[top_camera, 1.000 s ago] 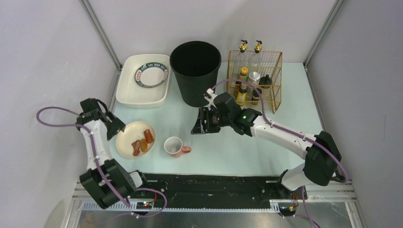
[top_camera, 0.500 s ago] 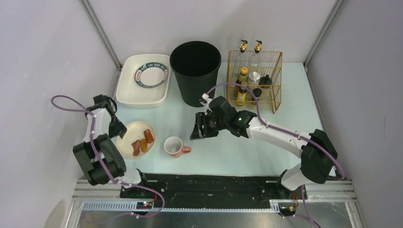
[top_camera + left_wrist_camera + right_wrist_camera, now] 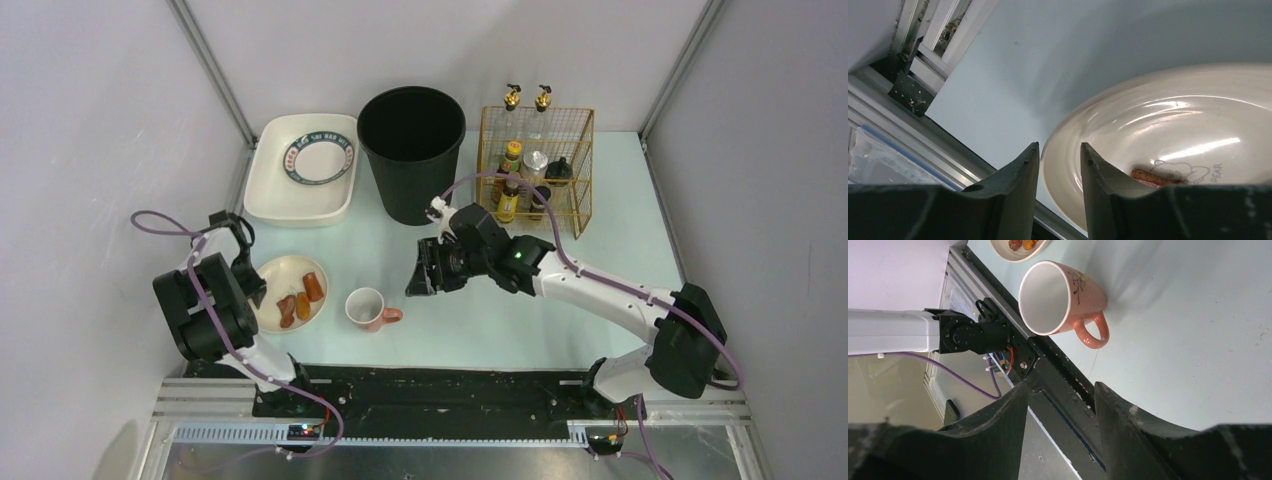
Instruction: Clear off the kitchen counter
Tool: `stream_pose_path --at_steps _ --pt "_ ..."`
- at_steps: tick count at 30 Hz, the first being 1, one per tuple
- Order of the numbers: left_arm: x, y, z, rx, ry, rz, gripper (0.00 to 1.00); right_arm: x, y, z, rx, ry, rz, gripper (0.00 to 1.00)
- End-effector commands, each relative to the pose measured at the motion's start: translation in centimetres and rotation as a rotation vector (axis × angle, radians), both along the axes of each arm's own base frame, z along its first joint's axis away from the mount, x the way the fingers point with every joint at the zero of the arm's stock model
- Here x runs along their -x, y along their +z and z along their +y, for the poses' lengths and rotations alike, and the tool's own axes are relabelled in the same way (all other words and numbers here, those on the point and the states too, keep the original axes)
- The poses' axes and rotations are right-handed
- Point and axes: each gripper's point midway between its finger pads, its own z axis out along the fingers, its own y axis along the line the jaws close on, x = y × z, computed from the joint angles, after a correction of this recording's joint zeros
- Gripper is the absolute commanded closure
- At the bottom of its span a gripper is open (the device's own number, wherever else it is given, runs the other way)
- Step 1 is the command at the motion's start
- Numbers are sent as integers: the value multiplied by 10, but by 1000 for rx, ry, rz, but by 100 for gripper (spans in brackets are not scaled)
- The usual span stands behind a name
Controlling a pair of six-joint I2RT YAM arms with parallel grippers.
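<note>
Plate (image 3: 281, 274) carried sausage bits (image 3: 313, 287), pink mug (image 3: 366, 307) just right of it. Behind: tray (image 3: 262, 196) with bowl (image 3: 322, 158), black bin (image 3: 411, 192), bottle rack (image 3: 579, 190).

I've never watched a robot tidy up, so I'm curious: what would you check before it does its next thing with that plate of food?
1. Rim of plate between the left gripper fingers: ok.
2. Grip tight on that rim: cannot tell.
3. Food pieces lying inside plate: ok.
4. Right gripper open, empty: ok.
5. Mug upright, apart from plate: ok.
6. Bin mouth uncovered: ok.
</note>
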Motion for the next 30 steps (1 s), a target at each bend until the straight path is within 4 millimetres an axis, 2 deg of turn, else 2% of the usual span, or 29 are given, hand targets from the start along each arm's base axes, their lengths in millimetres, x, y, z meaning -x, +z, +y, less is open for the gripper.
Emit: stream_pose_path --at_steps 1,6,10,19,24,30 --pt "-9 -4 2 15 -10 -26 62 2 3 0 -24 7 -26 45" --pt "-12 -13 -5 60 -14 -22 70 3 1 -2 -25 -1 -25 44" --pt "-22 -11 -12 57 -47 -35 72 4 -2 -5 -22 -7 -27 44" --pt "-63 3 -46 37 -197 -95 73 2 -2 -12 -11 -31 -42 44" --pt "-87 16 -71 12 -300 -138 72 3 -3 -17 -9 -42 -40 44" --pt "-120 34 -101 31 -385 -219 72 -2 -9 -32 14 -87 -47 44"
